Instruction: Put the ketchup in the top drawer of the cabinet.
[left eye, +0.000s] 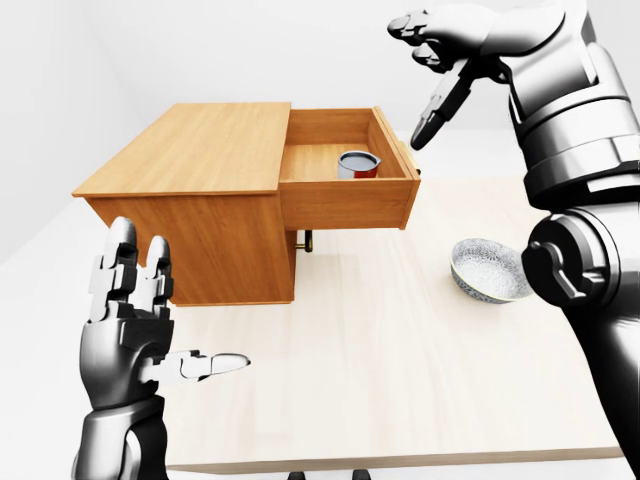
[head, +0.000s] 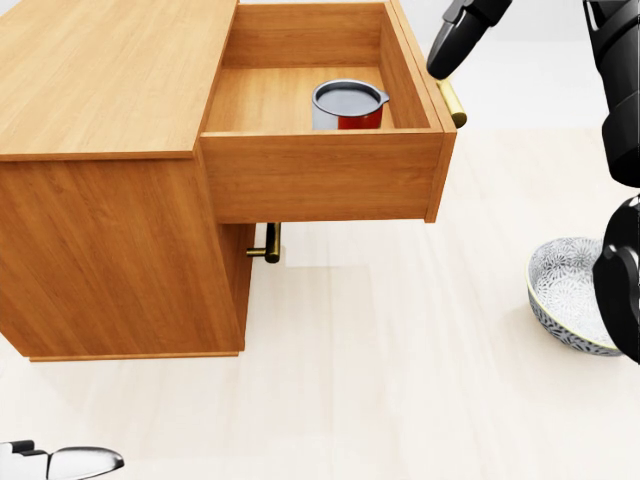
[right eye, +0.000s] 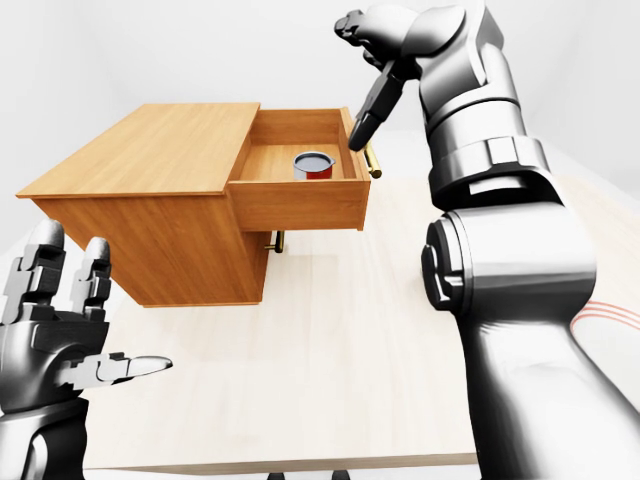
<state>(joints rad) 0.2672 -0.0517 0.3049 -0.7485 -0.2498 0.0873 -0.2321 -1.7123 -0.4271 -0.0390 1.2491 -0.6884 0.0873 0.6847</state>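
- The top drawer (head: 325, 175) of the cabinet (left eye: 190, 190) is pulled wide open, and there's the ketchup (head: 349, 104), a red container with a grey rim, standing upright on the drawer floor towards its right wall.
- The right hand (left eye: 440, 60) hangs up above the drawer's right end, fingers spread and angled down, gripping nothing; one dark fingertip (head: 450, 50) sits just beside the brass handle (head: 452, 102), though I can't tell if it touches.
- My read: that pose fits a hand placed to take the handle and shut the drawer, since the container already sits inside.
- The left hand (left eye: 135, 315) is parked low on the near left, well apart from the cabinet, fingers upright, thumb pointing right, empty. It looks like it's simply keeping clear.
- A patterned bowl (left eye: 490, 270) rests on the table (left eye: 400, 380) to the right, near the right forearm, clear of the drawer's path.
- Below the open drawer a second brass handle (head: 268, 245) peeks out; that lower drawer appears shut.
- The job looks nearly done: the closing push is likely all that remains.
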